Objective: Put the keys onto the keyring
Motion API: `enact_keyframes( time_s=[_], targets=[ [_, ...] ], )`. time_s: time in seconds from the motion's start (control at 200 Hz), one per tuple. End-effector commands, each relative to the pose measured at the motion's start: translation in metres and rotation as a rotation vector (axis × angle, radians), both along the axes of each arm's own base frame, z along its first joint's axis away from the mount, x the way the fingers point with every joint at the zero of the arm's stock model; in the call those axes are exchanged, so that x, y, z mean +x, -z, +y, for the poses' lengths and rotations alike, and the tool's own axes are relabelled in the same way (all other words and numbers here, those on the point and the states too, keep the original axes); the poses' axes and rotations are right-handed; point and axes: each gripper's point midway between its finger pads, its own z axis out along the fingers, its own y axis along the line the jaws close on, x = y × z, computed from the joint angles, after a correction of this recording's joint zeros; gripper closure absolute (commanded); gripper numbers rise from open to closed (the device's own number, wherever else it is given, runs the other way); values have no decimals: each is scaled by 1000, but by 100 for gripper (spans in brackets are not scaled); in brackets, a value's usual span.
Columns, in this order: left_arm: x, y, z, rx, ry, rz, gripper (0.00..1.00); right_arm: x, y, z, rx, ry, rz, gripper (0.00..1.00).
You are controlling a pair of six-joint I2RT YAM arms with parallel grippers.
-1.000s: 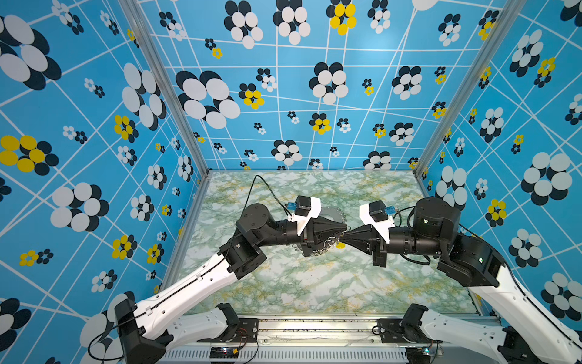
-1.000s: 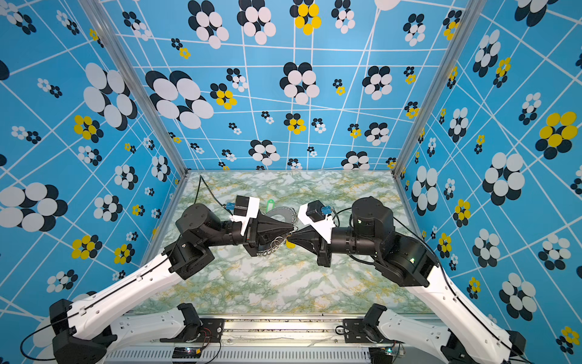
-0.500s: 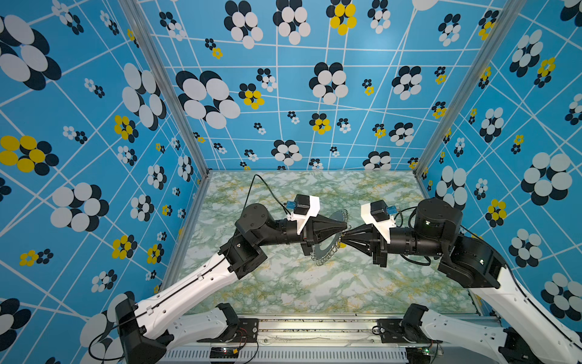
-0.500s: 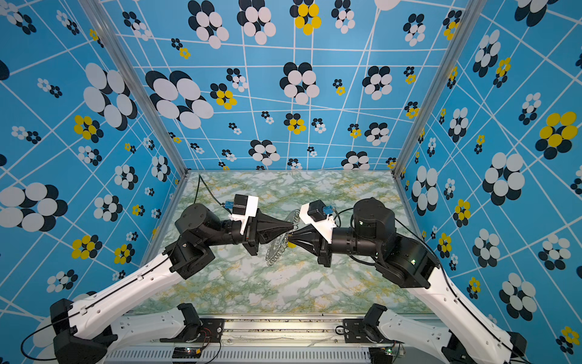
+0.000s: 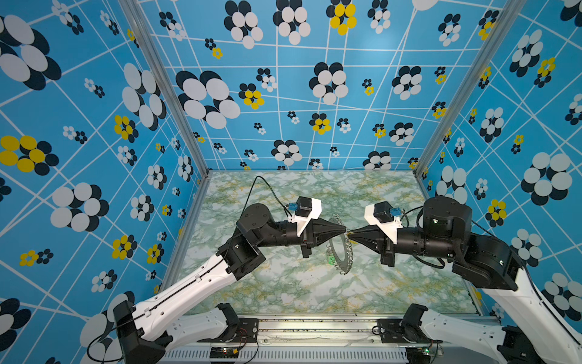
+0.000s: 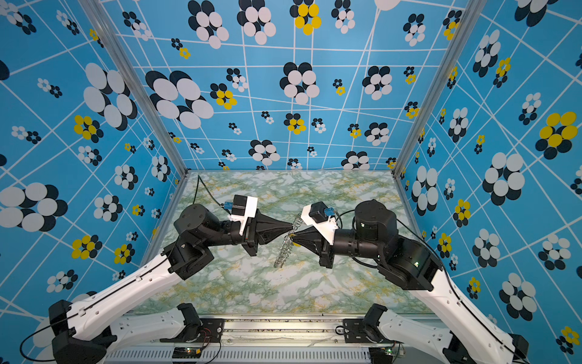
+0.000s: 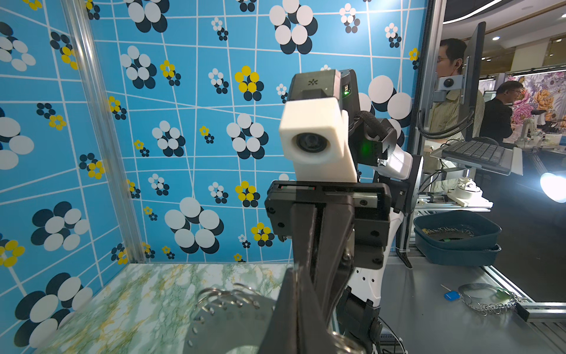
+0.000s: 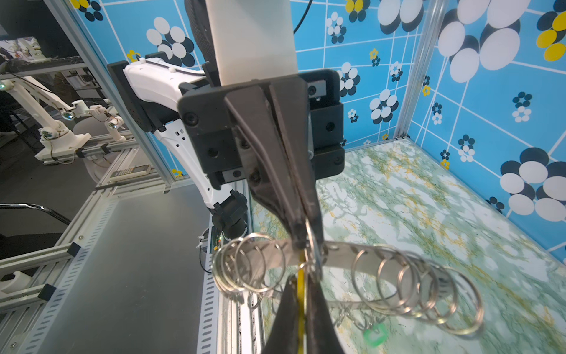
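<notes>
White-shelled lower arm links (image 5: 192,285) with small round holes, black joint housings (image 5: 447,219), thin black cables (image 5: 252,193). White blocky wrist-camera mounts (image 7: 318,138), blue connectors (image 5: 293,207), green status light (image 7: 365,149), tapered black gripper fingers (image 8: 269,147).

Three blue walls (image 5: 315,94) patterned with white lines and black, white and yellow flowers enclose a green-and-white marbled tabletop (image 5: 315,283). Silver metal posts (image 5: 163,85) mark the corners. Beyond, a dim room holds a keyboard (image 7: 477,153), stacked dark bins (image 7: 456,242) and a bright lamp (image 7: 552,187).
</notes>
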Motion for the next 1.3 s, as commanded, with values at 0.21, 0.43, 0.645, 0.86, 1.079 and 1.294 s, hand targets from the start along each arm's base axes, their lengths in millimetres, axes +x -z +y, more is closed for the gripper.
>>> enact_keyframes(
  time_s=[0.21, 0.43, 0.645, 0.86, 1.079, 1.294],
  targets=[
    [-5, -3, 6, 3, 6, -29, 100, 1, -3, -15, -88, 43, -55, 100],
    [-4, 4, 4, 27, 4, -15, 100, 4, -6, -18, -129, 49, -82, 100],
    [-1, 8, 5, 36, -16, -17, 100, 5, -5, -19, -153, 53, -86, 100],
    [2, 19, 6, 61, -44, -8, 100, 8, -8, -21, -181, 68, -100, 100],
    [7, 30, 10, 88, -88, 3, 100, 10, -14, -21, -188, 69, -107, 100],
    [17, 45, 21, 141, -192, 27, 52, 14, -10, -17, -186, 81, -79, 100]
  ],
)
